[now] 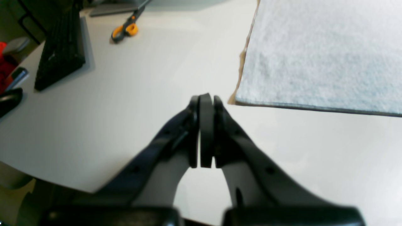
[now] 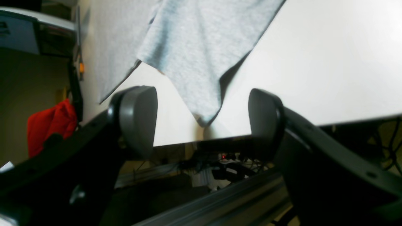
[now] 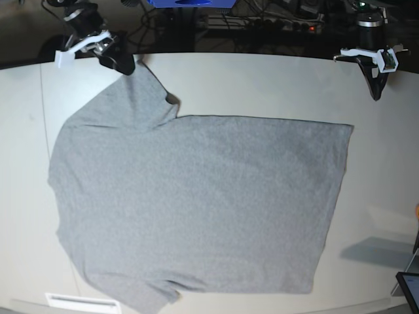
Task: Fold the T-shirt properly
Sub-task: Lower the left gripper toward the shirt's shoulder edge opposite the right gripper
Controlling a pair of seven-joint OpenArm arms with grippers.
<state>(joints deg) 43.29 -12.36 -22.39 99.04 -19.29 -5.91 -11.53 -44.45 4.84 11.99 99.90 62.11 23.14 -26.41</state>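
The heather-grey T-shirt (image 3: 196, 196) lies spread flat on the white table, plain side up, its hem toward the right. One sleeve points to the far left corner, where my right gripper (image 3: 127, 65) hovers. In the right wrist view the sleeve tip (image 2: 204, 116) rests on the table between the wide-apart fingers (image 2: 138, 119), touching neither; the right gripper (image 2: 202, 117) is open. My left gripper (image 3: 376, 93) hangs at the far right, off the cloth. Its jaws are pressed together with nothing in them (image 1: 205, 97), just right of the shirt's hem corner (image 1: 320, 53).
Orange-handled scissors (image 1: 125, 29) and a black slab-like object (image 1: 61, 50) lie on the table beyond the left gripper. A red cloth (image 2: 51, 125) sits off the table. The table's far edge (image 2: 220, 138) runs just behind the sleeve tip. A dark device (image 3: 409, 284) sits at the near right corner.
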